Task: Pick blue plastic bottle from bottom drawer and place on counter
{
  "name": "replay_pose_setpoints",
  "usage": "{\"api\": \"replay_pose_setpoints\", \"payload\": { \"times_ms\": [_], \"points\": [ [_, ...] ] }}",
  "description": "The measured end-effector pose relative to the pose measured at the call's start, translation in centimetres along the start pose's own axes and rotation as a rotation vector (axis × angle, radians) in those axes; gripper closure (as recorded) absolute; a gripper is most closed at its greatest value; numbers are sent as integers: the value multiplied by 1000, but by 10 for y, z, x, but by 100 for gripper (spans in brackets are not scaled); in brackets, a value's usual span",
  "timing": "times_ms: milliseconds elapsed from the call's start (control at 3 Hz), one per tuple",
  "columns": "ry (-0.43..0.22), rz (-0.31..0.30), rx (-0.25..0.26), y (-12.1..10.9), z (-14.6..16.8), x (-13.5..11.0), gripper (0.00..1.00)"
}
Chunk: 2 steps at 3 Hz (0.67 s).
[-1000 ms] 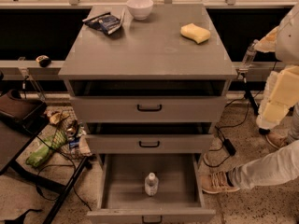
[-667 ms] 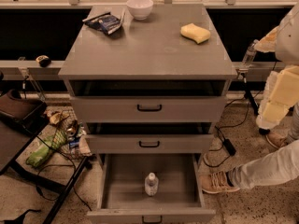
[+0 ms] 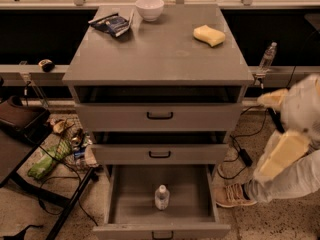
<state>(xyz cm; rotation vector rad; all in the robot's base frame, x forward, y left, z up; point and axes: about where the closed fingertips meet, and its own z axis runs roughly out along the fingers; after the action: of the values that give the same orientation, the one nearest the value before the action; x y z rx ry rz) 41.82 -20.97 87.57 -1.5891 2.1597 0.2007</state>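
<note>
- Blue plastic bottle point(image 3: 161, 197) upright near the front middle of the pulled-out bottom drawer point(image 3: 125, 206), grey tray floor open on both sides.
- On the counter point(image 3: 160, 59): white bowl point(image 3: 149, 8) and packet point(image 3: 112, 23) at the back edge, yellow sponge point(image 3: 209, 35) rear right.
- Gripper point(image 3: 272, 99) right of the cabinet, well apart from the bottle; open or closed, cannot tell.

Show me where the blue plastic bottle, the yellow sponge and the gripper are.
blue plastic bottle point(image 3: 161, 199), camera view, on its body.
yellow sponge point(image 3: 209, 35), camera view, on its top face.
gripper point(image 3: 271, 100), camera view, right of the cabinet, on its tip.
</note>
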Motion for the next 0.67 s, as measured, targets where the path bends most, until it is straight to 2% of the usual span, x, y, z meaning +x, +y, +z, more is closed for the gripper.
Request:
{"api": "replay_pose_setpoints", "payload": {
  "times_ms": [333,667],
  "points": [
    [-189,59,-65,32,77,33,0],
    [-404,123,-58,39,147,43,0]
  ]
}}
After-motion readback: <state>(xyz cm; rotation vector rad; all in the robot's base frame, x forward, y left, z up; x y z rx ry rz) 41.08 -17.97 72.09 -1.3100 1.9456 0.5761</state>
